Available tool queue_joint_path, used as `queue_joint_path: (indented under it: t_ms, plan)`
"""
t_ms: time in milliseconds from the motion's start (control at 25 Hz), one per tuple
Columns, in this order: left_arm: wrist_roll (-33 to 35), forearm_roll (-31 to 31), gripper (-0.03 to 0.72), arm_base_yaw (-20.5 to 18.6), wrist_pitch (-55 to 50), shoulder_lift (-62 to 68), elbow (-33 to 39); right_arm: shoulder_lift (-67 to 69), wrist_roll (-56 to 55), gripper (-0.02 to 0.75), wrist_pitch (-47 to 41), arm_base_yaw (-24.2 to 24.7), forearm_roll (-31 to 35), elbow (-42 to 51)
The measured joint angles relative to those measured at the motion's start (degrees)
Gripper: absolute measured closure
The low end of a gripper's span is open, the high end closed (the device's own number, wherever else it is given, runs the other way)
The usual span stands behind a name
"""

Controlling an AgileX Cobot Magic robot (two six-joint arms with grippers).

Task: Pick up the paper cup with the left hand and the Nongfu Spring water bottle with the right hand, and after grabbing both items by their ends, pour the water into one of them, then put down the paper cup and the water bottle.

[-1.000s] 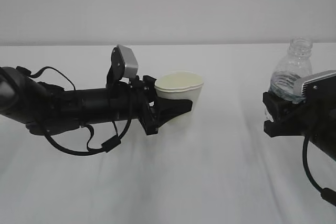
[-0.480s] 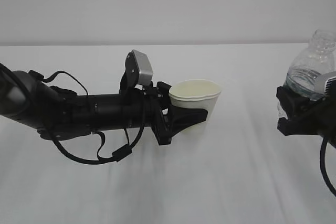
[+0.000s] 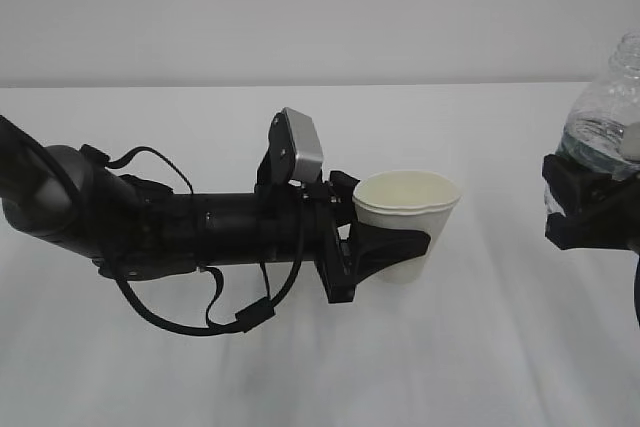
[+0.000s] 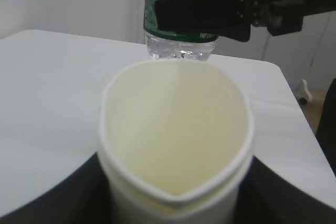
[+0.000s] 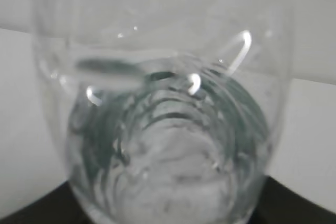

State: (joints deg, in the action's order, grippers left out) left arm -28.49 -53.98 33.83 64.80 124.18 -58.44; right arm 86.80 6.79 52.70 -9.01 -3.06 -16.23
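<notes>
Quick count: one paper cup (image 3: 410, 215), one Nongfu Spring water bottle (image 3: 610, 112) with some water (image 5: 173, 182) in it, and two black grippers, the left hand (image 3: 385, 247) and the right hand (image 3: 590, 209), all over one white table (image 3: 480, 347).

Both tools (image 3: 400, 247) (image 3: 580, 209) clamped, arms level

White table (image 3: 480, 367) under even light; plain pale wall (image 3: 300, 7) behind.

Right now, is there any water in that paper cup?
No: in the left wrist view the paper cup shows only a dry, pale cream inside.
</notes>
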Motion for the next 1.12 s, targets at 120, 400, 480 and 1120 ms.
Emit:
queue_joint_path:
  t_ms: [120,400,480,1120]
  plan:
    - [0.0,0.0,0.274,1.0,0.0,0.0,0.0,-1.7,0.0,0.372,-2.6,0.0,0.1,0.2]
    - [0.0,0.0,0.274,2.2,0.5,0.0,0.0,-6.8,0.0,0.372,-10.3,0.0,0.1,0.4]
    - [0.0,0.0,0.274,2.3,0.6,0.0,0.0,-8.9,0.0,0.372,-12.6,0.0,0.1,0.4]
    - [0.0,-1.8,0.274,3.4,0.6,0.0,0.0,-17.1,2.4,0.372,-25.7,0.0,0.1,0.4]
